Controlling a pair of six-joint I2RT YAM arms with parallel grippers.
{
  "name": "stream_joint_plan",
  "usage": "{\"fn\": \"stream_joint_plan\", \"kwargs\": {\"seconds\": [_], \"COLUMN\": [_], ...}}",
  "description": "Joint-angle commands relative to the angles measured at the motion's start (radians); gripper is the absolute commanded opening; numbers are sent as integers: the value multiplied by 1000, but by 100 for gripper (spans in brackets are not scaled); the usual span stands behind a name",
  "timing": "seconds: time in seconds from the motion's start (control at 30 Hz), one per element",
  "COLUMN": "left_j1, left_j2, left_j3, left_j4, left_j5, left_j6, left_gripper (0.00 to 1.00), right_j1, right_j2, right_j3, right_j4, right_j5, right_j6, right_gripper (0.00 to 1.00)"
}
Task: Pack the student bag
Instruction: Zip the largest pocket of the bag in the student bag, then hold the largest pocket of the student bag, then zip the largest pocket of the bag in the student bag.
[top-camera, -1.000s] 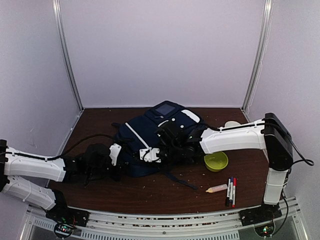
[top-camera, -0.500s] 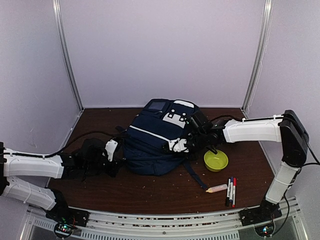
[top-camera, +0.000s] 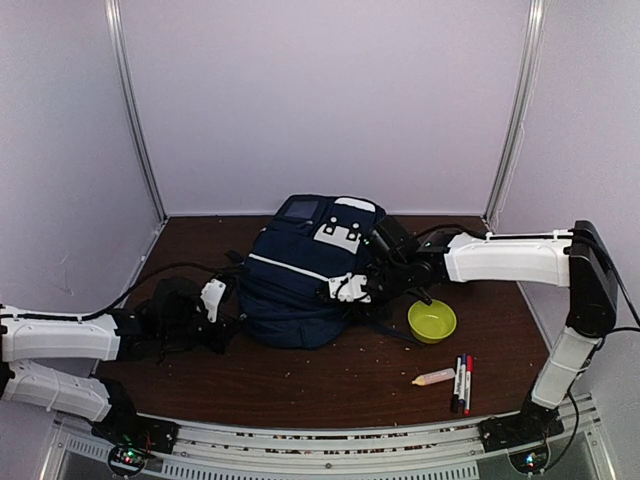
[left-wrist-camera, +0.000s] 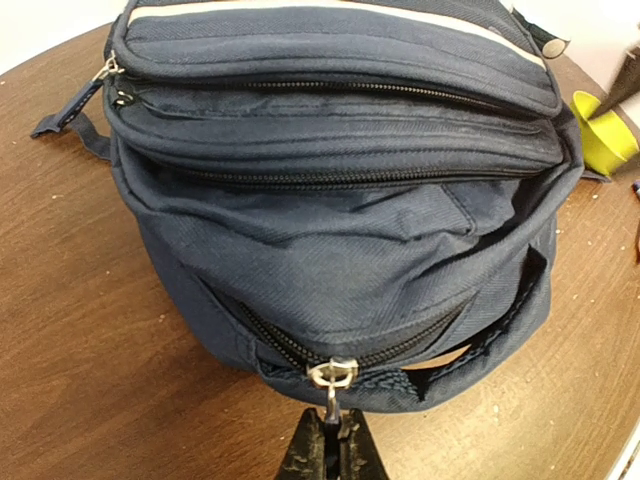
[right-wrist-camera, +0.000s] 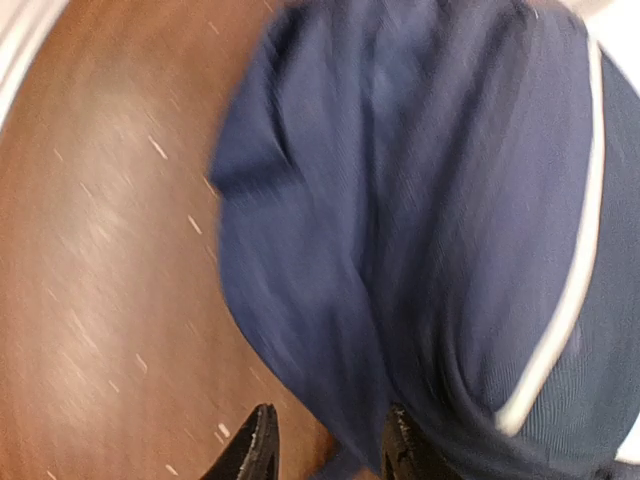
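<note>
student bag (top-camera: 300, 285) lies centred on the table (top-camera: 330, 380), between both arms. left gripper (left-wrist-camera: 330, 445) pinches the zipper pull (left-wrist-camera: 333, 375) at its left end; right gripper (right-wrist-camera: 328, 440), fingers spread, sits against its right flank.

Left arm (top-camera: 60, 335) and right arm (top-camera: 500, 258): smooth white shell links joined by black joint housings, each mounted on a black base (top-camera: 135, 432) with small green and red lights. One thin black cable (top-camera: 165, 272) runs in a loose loop off the left arm. Left gripper (left-wrist-camera: 330, 445) and right gripper (right-wrist-camera: 330, 445): white-cased units behind narrow matte-black fingers, the left pair flecked with pale scuffs.
</note>
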Motion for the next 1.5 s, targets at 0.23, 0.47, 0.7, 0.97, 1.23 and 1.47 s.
{"fn": "stream_joint_plan", "kwargs": {"seconds": [0.23, 0.47, 0.7, 0.97, 1.23, 1.47], "left_j1": [3, 3, 3, 3, 19, 50], "left_j2": [1, -14, -33, -27, 124, 219], "left_j3": [-28, -27, -28, -34, 25, 67], "left_j4": [124, 124, 111, 96, 31, 41], "left_j5": [44, 47, 45, -5, -21, -20], "left_j6": [-58, -62, -60, -59, -42, -17], "left_gripper": [0, 0, 0, 0, 0, 0], "right_j1": [146, 169, 189, 193, 195, 194], "right_j2": [209, 298, 362, 292, 110, 8], "right_j3": [308, 378, 400, 354, 155, 20], "right_j4": [51, 49, 48, 44, -5, -78], "right_j5": [38, 17, 42, 32, 28, 34], "right_j6": [174, 187, 203, 209, 111, 41], "right_gripper": [38, 42, 40, 0, 0, 0]}}
